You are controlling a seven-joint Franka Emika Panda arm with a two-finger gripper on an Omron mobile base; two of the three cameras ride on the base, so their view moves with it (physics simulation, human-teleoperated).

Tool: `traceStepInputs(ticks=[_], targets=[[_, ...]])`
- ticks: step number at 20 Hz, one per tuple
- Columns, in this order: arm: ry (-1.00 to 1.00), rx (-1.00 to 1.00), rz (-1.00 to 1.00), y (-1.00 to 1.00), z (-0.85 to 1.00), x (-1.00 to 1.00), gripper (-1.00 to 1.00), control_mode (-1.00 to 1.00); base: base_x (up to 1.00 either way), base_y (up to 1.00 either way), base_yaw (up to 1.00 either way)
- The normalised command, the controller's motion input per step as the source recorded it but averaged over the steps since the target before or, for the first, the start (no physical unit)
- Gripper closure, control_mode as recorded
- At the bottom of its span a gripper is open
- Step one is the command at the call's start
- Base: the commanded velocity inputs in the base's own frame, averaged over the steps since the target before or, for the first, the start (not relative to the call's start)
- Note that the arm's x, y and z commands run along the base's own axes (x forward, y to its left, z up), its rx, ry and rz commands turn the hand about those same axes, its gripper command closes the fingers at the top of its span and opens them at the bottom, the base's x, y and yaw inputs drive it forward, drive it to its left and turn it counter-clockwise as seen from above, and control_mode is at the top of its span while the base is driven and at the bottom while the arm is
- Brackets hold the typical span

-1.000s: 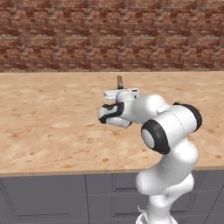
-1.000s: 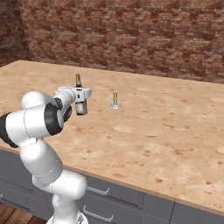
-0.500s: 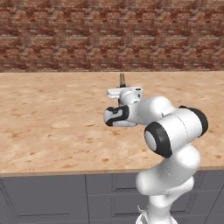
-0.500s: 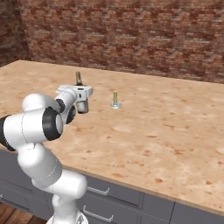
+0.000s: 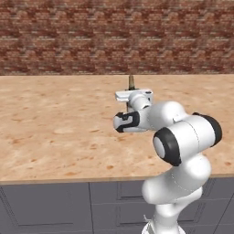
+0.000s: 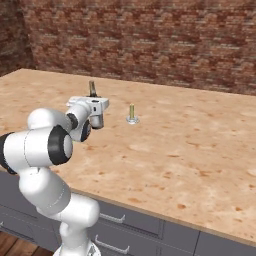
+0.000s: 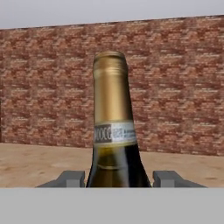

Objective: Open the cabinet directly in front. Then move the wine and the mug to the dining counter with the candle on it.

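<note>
My gripper [image 7: 117, 179] is shut on the wine [image 7: 113, 131], a dark bottle with a tan foil neck and a pale label band, held upright between the grey fingertips [image 7: 70, 178]. From the base, the wine's neck [image 5: 131, 82] pokes up above my hand over the dining counter [image 5: 55, 123]. In the right base view the wine [image 6: 92, 88] stands left of the candle [image 6: 132, 114], a short pale-yellow stick on a small silvery dish, with a gap between them. The cabinet and the mug are out of view.
A red-brown brick wall [image 6: 150, 40] backs the tan stone counter [image 6: 200, 150]. Grey drawers with short handles [image 6: 112, 218] run below its front edge. My white elbow [image 5: 183, 137] hangs over that near edge.
The hand has carried the wine slightly to the right over the counter, and the elbow has swung the same way. The grip has not changed and the candle stays put.
</note>
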Motion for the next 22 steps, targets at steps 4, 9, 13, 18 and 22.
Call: traceStepInputs(ticks=[4, 9, 13, 18, 22], targets=[[0.00, 0.01, 0.00, 0.00, -0.01, 0.00, 1.00, -1.00, 0.00, 0.00, 0.00], [0.00, 0.09, 0.00, 0.00, -0.32, 0.00, 1.00, -1.00, 0.00, 0.00, 0.00], [0.00, 0.12, 0.00, 0.00, -0.19, 0.02, 1.00, -1.00, 0.00, 0.00, 0.00], [0.00, 0.03, 0.00, 0.00, -0.01, 0.01, 1.00, -1.00, 0.00, 0.00, 0.00], [0.00, 0.00, 0.00, 0.00, -0.02, 0.09, 1.00, -1.00, 0.00, 0.00, 0.00]])
